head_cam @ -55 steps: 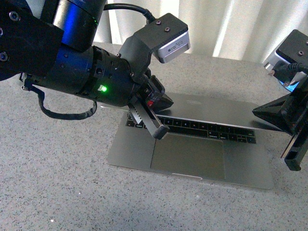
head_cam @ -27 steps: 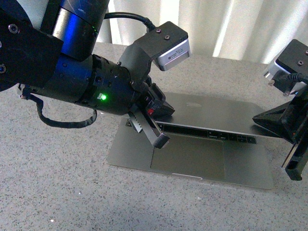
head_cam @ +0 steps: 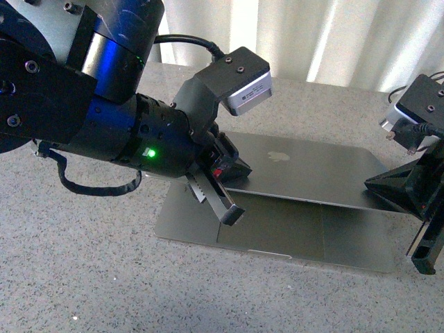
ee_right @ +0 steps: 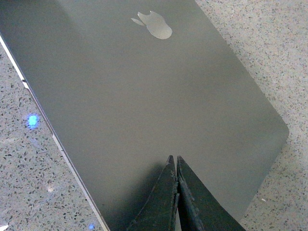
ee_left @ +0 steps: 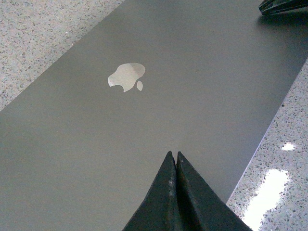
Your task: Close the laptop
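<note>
Your laptop (head_cam: 305,173) sits in the middle of the table (head_cam: 83,277), base flat, hinge away from the robot. A second ago the front rows of the keyboard showed, and half a second ago only a thin strip of keys. Now the lid covers every key and leaves only the trackpad (head_cam: 270,232) and the palm rest beside it bare. The lid is not down yet: its front edge hangs above the base with a dark gap beneath.

The logo (head_cam: 279,155) faces up. You can see it in both wrist views too (ee_left: 126,77) (ee_right: 154,25), with the grey lid filling most of each.

Your left gripper (head_cam: 243,168) has its fingers pressed together, holding nothing, the tip resting on the lid near its left edge (ee_left: 174,156). Your right gripper (head_cam: 369,184) is likewise squeezed to a single point with nothing between, set on the lid by its right front corner (ee_right: 174,161). Both have sunk lower with the lid since the earlier frames.

The base's front edge lies nearest the robot, with bare speckled table in front of it and wide to the left. Behind the hinge there is a band of table, then the pale curtain (head_cam: 333,41)
</note>
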You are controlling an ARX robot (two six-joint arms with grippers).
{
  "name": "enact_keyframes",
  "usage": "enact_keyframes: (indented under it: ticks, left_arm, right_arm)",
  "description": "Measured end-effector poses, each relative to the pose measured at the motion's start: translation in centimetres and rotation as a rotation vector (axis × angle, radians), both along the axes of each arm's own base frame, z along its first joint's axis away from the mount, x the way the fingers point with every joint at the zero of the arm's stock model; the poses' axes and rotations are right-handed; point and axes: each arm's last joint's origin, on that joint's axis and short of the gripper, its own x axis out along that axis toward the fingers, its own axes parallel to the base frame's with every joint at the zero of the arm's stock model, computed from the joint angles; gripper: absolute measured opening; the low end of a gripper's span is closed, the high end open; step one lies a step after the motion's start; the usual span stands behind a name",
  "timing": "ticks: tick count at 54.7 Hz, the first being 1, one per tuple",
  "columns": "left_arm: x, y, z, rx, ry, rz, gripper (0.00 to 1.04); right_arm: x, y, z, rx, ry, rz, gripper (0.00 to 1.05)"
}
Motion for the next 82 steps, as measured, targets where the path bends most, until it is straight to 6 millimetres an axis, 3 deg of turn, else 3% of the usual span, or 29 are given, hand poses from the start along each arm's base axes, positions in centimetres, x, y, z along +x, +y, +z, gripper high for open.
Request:
enact_keyframes:
  ticks: [33,82]
  left_arm:
    - [0.1,0.0,-1.9,-0.019,0.046,0.017,0.04]
    - [-0.4,0.1,-2.9,-0.043,0.073,0.039,0.04]
  right_arm:
    - [0.1,-0.6,-1.8,0.001,0.046,-0.017,0.01]
    - [-0.3,-0.6,-2.2,-0.006,0.055,-0.009,0.01]
